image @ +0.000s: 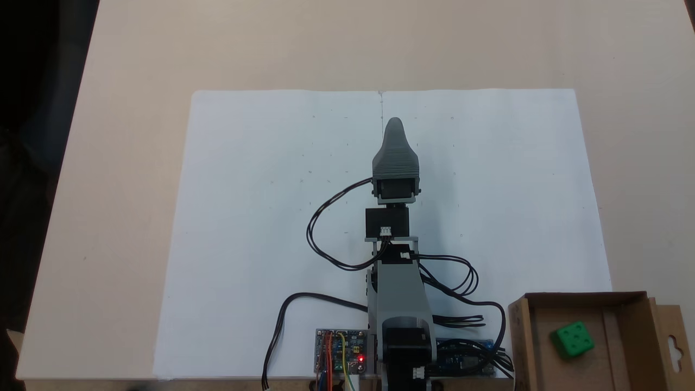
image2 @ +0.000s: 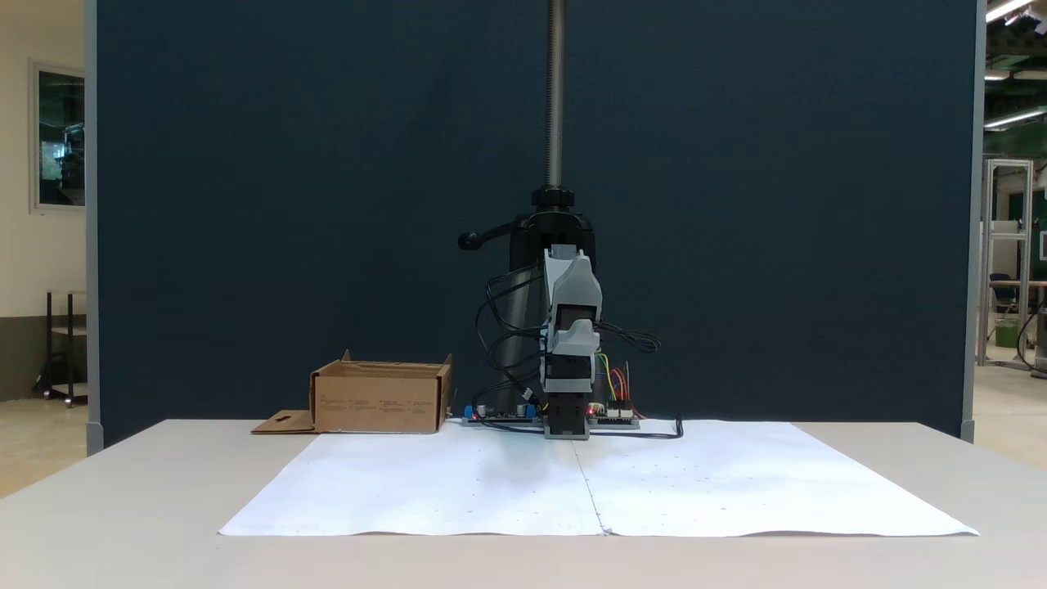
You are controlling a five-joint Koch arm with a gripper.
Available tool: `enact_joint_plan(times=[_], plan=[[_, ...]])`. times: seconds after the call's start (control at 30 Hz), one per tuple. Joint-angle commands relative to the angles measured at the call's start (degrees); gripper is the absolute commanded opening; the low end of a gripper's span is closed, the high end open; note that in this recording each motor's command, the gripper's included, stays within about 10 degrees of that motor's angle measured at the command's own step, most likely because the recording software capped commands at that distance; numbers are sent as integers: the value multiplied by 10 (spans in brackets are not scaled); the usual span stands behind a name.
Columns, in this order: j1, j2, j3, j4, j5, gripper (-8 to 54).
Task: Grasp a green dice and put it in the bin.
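Note:
The green dice lies inside the bin, a shallow brown cardboard box at the lower right corner of a fixed view, beside the arm's base. The other fixed view shows the bin from the side, left of the arm, its walls hiding the dice. My gripper points away from the base over the middle of the white paper, far from the bin, with nothing visibly held. From above only its grey upper jaw shows. The gripper is partly open.
A large white paper sheet covers the beige table. Circuit boards and looping black cables sit around the arm's base. The bin's flap with a keyhole cutout sticks out sideways. A black clamp stand rises behind the arm.

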Motion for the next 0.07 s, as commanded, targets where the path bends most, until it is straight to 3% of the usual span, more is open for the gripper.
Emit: enact_joint_plan(times=[0.0,0.03], plan=[[-7,67,43,-91,-44,451],[-7,67,43,-91,-44,451]])
